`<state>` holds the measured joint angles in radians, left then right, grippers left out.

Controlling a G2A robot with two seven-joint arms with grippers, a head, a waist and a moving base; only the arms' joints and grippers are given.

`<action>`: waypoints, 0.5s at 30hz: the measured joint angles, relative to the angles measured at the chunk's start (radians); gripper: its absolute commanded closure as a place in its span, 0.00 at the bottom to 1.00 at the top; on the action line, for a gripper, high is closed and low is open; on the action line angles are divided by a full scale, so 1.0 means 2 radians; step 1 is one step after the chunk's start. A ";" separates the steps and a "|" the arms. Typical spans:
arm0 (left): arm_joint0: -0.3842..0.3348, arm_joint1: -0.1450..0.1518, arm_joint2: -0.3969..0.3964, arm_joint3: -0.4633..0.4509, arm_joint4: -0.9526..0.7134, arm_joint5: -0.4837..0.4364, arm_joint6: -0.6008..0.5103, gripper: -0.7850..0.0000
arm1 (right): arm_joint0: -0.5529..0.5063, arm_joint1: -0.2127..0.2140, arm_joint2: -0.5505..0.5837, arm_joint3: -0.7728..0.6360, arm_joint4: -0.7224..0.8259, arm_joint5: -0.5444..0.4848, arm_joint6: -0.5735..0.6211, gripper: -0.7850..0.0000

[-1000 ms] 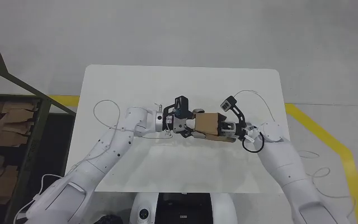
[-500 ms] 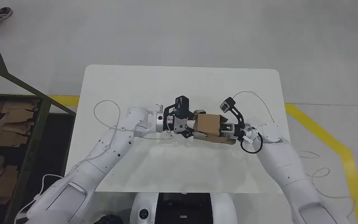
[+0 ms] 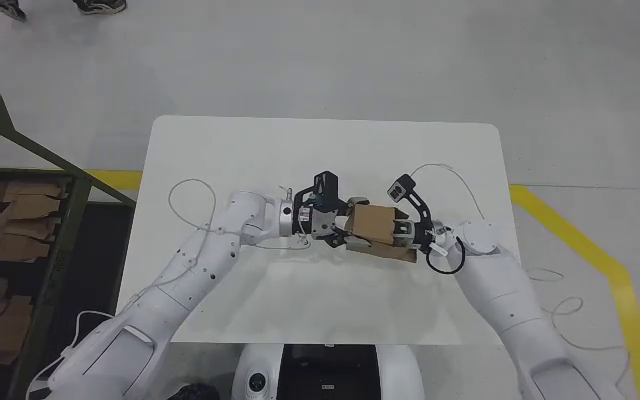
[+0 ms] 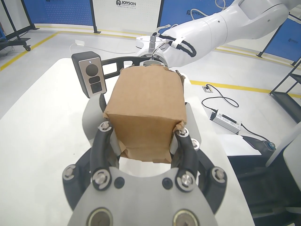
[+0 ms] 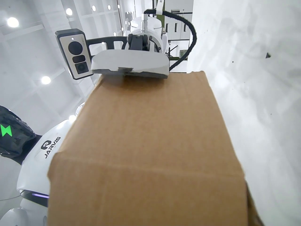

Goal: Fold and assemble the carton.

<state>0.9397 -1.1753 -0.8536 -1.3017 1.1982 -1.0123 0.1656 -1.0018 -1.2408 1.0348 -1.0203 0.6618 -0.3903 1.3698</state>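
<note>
**Desk:** Where is the carton now?

**Operator:** I see the carton point(image 3: 372, 222) over the middle of the table point(image 3: 250, 150), a little toward the robot's side. It lies lengthwise between the two arms, one end at each gripper. In the left wrist view the carton point(image 4: 145, 109) is a closed brown block, with the top and one side face toward the camera. Its far edge looks ragged.

**Desk:** And the left gripper?

**Operator:** The left gripper point(image 3: 340, 225) is clamped on the carton's near end. In its own view, the left gripper point(image 4: 144, 130) has its two fingers point(image 4: 103, 139) on opposite sides of the cardboard, and both touch it.

**Desk:** The right one?

**Operator:** The right gripper point(image 3: 405, 235) is at the other end of the carton, touching it or just beside it. I cannot tell whether it is apart or together, because the cardboard covers it. In the right wrist view the carton point(image 5: 145, 142) is very close to the camera. The left gripper point(image 5: 130, 68) shows at its far end, and the table point(image 5: 247, 48) runs along one side.

**Desk:** Does the carton rest on the table?

**Operator:** No, it is held up above the table.
</note>
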 measured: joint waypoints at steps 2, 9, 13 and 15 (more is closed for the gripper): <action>0.001 0.000 0.000 -0.001 -0.001 0.000 0.001 0.27 | 0.000 0.000 0.000 0.002 0.005 -0.002 0.001 1.00; 0.003 0.002 -0.002 -0.005 -0.003 0.000 0.004 0.36 | 0.002 -0.001 -0.002 0.006 0.000 -0.004 -0.006 1.00; 0.003 0.002 -0.004 -0.003 -0.004 0.000 0.001 0.31 | 0.000 0.002 0.009 0.004 -0.003 -0.008 -0.008 1.00; 0.004 0.003 -0.006 -0.004 -0.006 0.000 0.003 0.12 | -0.003 0.004 0.014 0.002 0.000 -0.008 -0.006 1.00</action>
<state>0.9482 -1.1697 -0.8649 -1.3092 1.1867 -1.0123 0.1707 -1.0071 -1.2333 1.0638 -1.0160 0.6619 -0.4064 1.3570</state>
